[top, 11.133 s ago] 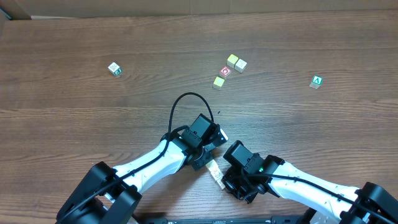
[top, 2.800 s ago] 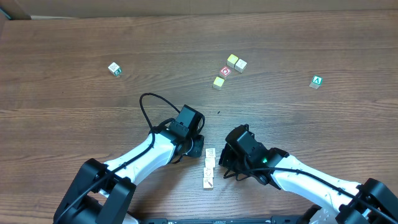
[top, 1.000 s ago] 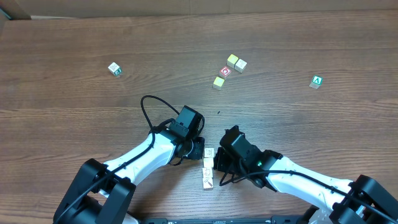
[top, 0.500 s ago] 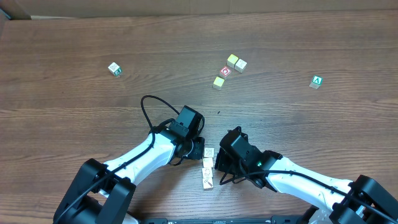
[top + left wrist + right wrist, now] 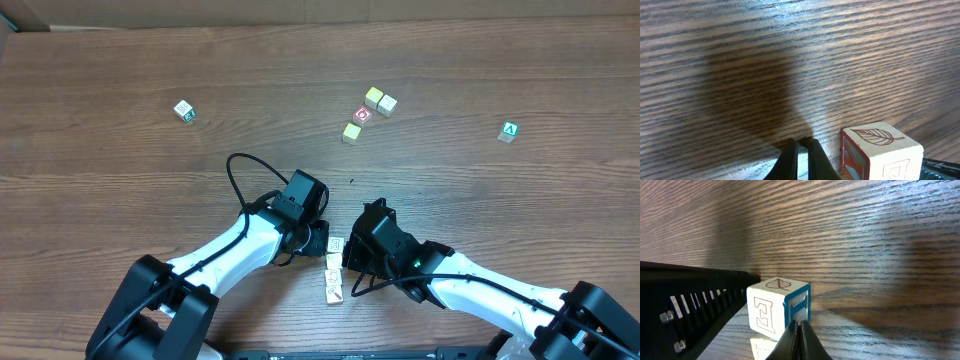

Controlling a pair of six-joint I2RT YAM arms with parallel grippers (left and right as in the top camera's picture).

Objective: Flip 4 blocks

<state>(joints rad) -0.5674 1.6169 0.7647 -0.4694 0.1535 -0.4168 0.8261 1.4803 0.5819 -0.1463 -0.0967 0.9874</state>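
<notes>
Both arms' fingers are clenched, holding nothing. The left fingers sit just at nine o'clock of the leaf-topped block. The blocks form a short line near the bench's six o'clock edge. The right fingers sit just at that line's three o'clock side.

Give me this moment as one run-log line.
left gripper shut, beside leaf-top block | right gripper shut, tips at its blue-framed side | block on table, unheld
</notes>
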